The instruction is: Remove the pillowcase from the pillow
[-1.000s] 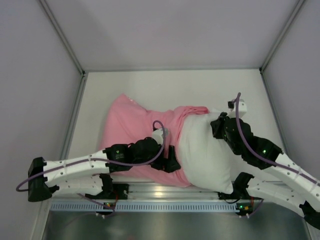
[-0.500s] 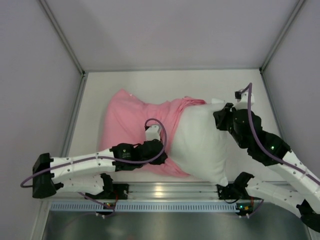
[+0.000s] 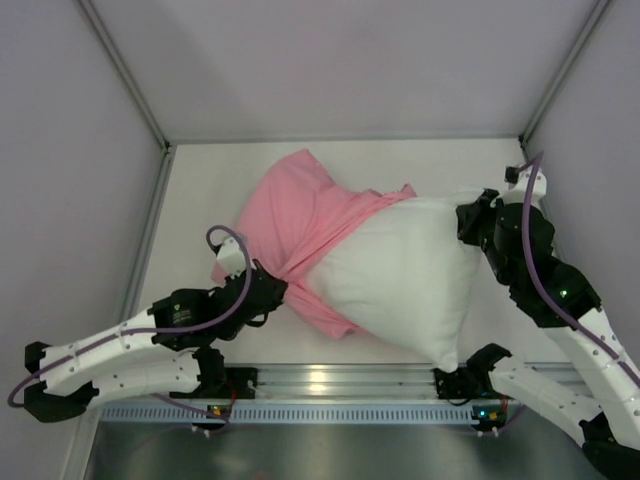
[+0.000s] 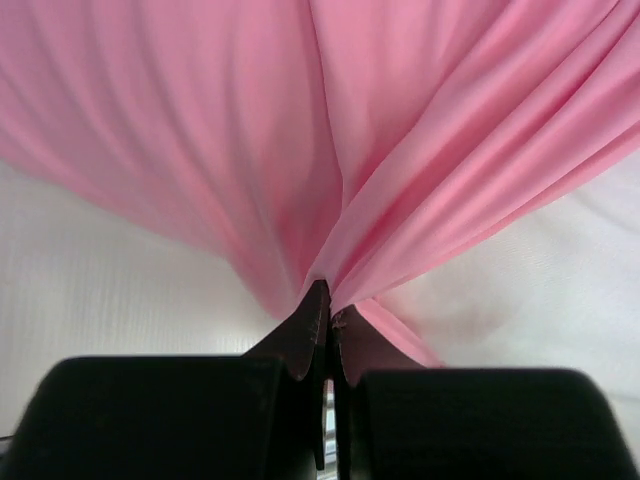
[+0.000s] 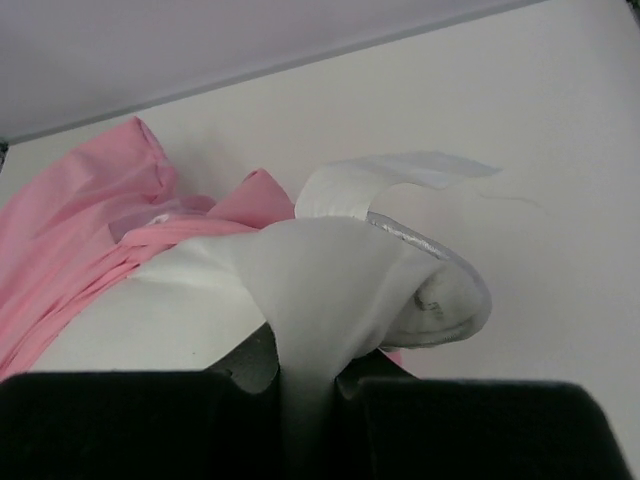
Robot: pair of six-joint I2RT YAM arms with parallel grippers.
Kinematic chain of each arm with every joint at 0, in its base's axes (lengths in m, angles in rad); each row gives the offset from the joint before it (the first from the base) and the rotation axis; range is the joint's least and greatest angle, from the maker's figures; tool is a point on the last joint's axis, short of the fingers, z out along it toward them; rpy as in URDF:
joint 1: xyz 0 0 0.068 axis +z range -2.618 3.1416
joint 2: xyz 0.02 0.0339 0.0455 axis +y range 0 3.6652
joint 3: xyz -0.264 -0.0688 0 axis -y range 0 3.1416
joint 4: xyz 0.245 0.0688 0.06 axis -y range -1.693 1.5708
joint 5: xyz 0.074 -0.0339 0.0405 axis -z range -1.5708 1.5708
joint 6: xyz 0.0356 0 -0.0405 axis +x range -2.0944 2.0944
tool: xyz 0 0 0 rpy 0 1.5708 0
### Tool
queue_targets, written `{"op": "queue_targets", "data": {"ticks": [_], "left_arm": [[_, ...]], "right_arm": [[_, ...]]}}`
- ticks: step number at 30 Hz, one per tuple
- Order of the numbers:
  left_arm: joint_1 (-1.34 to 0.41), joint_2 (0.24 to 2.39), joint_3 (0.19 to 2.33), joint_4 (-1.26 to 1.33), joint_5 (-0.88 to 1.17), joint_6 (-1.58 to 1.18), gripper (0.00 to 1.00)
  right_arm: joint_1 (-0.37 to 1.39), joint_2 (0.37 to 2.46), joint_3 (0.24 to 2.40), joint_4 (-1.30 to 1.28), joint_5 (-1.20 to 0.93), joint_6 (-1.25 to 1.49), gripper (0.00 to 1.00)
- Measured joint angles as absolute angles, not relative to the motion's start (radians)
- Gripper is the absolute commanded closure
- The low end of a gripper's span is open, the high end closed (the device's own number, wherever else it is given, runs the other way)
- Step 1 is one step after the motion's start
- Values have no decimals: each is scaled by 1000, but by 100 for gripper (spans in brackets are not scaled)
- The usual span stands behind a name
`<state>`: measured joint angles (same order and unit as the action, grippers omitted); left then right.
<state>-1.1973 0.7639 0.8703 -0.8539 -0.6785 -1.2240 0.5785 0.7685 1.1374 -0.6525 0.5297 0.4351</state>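
Now we had the left tool clamped on the pink pillowcase, the right tool pinching a corner of the white pillow, which lay on the counter, half uncovered.

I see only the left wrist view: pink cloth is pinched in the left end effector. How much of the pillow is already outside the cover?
Observer: The top view shows most of the pillow bare; the pink pillowcase wraps only its left end.
Operator: What holds the pillow itself?
Observer: In the right wrist view, the right end effector is shut on a white corner of the pillow.
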Motion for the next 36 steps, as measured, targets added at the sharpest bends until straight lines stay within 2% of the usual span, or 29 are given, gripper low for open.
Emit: {"op": "queue_targets", "data": {"ticks": [6,12,17,24,25,26,28,30,31,32,34,36], "left_arm": [[-1181,793,916,-912,-812,-1163,100],[-1106,1167,1025,-894,-844,-1009,100],[-1068,1355,1056,-837,-796,-912,100],[-1061,1322,1023,-759,-765,-912,100],[-1061,1298,1004,-749,-756,-920,100],[-1061,1272,984,-734,-746,-929,100],[-1061,1222,955,-714,-723,-942,99],[-1061,1177,940,-704,-694,-943,72],[-1061,1161,938,-707,-680,-941,36],[-1061,1147,938,-711,-667,-936,26],[-1061,1127,938,-711,-642,-937,16],[-1061,1107,937,-711,-616,-937,14]], "right_arm": [[505,776,968,-622,283,510,100],[490,795,842,-615,141,527,100],[485,816,842,-614,138,509,100],[348,1097,1013,-601,105,471,100],[312,1149,1044,-592,80,470,97],[280,1189,1071,-587,59,470,77],[215,1286,1134,-568,7,474,25],[177,1360,1183,-553,-5,464,15],[168,1382,1196,-545,-9,461,10],[165,1388,1199,-540,-11,462,8],[170,1376,1195,-540,-20,463,3],[181,1308,1159,-539,-20,465,0]]}}
